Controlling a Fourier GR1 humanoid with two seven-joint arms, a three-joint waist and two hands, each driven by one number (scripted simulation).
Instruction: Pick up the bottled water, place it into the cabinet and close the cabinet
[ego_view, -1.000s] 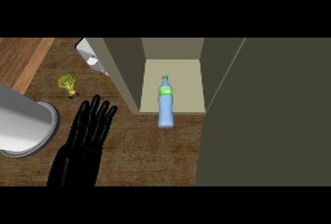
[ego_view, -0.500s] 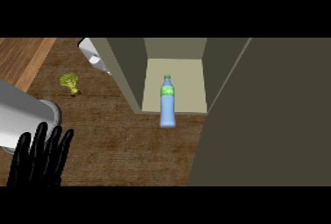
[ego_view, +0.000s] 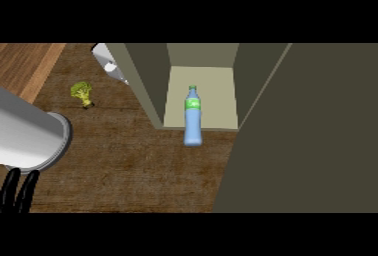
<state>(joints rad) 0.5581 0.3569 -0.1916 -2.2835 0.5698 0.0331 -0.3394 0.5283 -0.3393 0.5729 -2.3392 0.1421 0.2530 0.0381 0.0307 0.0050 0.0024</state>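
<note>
At lower left we saw only straight fingertips of our left robot hand (ego_view: 18, 190), holding nothing. On the bench (ego_view: 133, 165), broccoli (ego_view: 81, 93) lay upper left. At centre, the bottled water (ego_view: 192, 122) lay half inside the open cabinet (ego_view: 148, 75).

Bottled water (ego_view: 192, 122) lying in open cabinet (ego_view: 201, 90) at 12 o'clock, base overhanging shelf edge toward counter (ego_view: 140, 170). Broccoli (ego_view: 82, 93) on counter at 10 o'clock. Left hand (ego_view: 18, 192) at 8 o'clock, fingers straight, by lower edge.
</note>
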